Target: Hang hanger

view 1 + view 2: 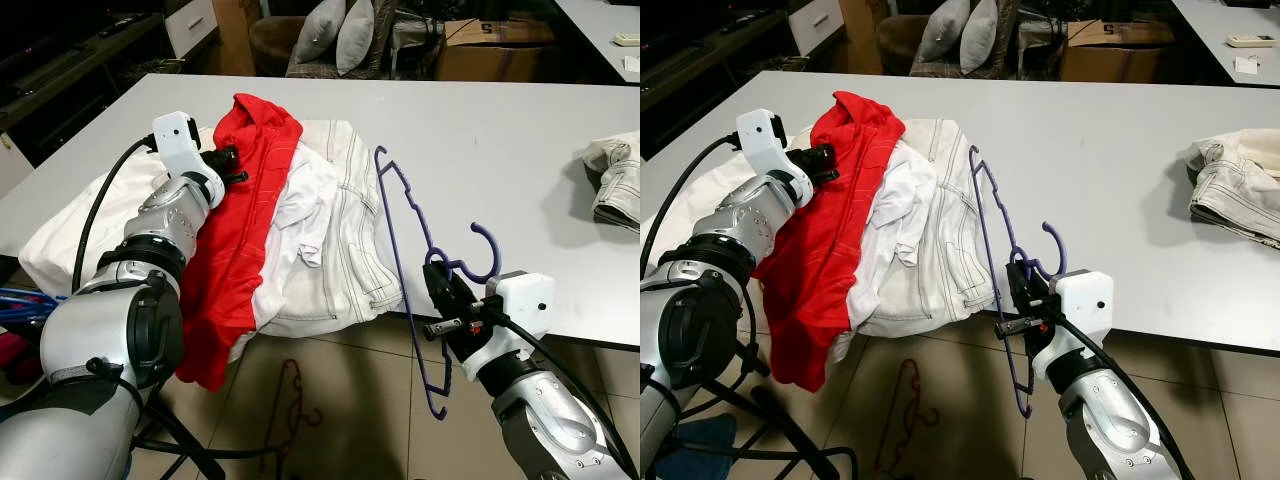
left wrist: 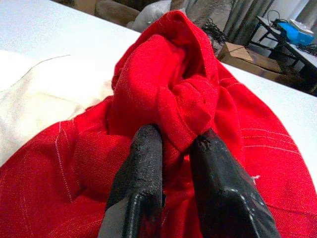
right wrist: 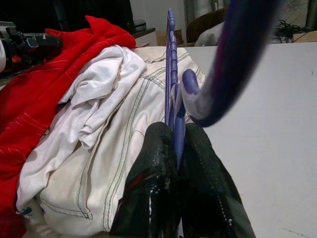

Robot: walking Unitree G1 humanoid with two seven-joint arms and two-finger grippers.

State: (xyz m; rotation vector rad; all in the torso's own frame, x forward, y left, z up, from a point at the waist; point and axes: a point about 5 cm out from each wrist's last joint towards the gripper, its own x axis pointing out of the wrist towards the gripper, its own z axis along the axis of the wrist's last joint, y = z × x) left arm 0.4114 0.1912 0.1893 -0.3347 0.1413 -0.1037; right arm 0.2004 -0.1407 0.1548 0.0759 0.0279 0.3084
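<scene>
While the left tool (image 2: 173,148) pinches red cloth (image 1: 245,200), the right tool (image 3: 177,144) grips the purple hanger (image 1: 400,230)

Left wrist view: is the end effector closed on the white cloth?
No, the left end effector pinches a fold of the red garment.

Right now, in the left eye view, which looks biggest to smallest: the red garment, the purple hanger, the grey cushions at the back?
1. Red garment, the largest patch.
2. Purple hanger, long but thin.
3. Grey cushions, smallest, though they sit far from the camera, so their true size is unsure.
</scene>
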